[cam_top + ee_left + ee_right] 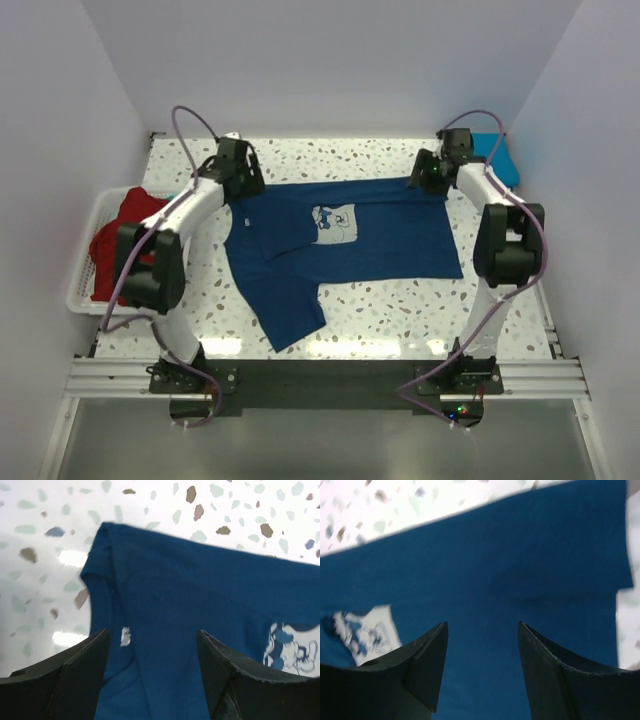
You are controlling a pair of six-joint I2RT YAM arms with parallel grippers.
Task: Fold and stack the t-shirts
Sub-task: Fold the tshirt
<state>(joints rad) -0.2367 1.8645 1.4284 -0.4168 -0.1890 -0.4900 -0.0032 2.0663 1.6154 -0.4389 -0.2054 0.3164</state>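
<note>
From the top camera, you see the navy t-shirt [370, 240] partly folded in the middle of the desk [400, 305]. Its neck is toward the left and its hem toward the right, and one long flap, probably a sleeve, reaches toward the near edge. Your left tool [240, 172] hangs over the far left corner of the cloth, and your right tool [430, 175] over the far right corner. A red t-shirt [125, 220] waits in the white basket [85, 290] at the left. A turquoise t-shirt [497, 155] lies at the far right corner of the desk.

In the left wrist camera, the fingers stand wide apart above the collar, near the small white neck label [125, 636]. Nothing is between them; the cloth lies below, not pinched.

In the right wrist camera, the fingers are also well apart and hold nothing. Only navy cloth is under them, with the pale print [365, 630] to the left.

Be careful from here. If you close a tool too high, it takes no cloth. If you close it too deep, it may catch two layers and the fold becomes crooked. If the two tools lift unevenly, the shirt can twist and drag. The loose flap may also stay outside the fold.
</note>
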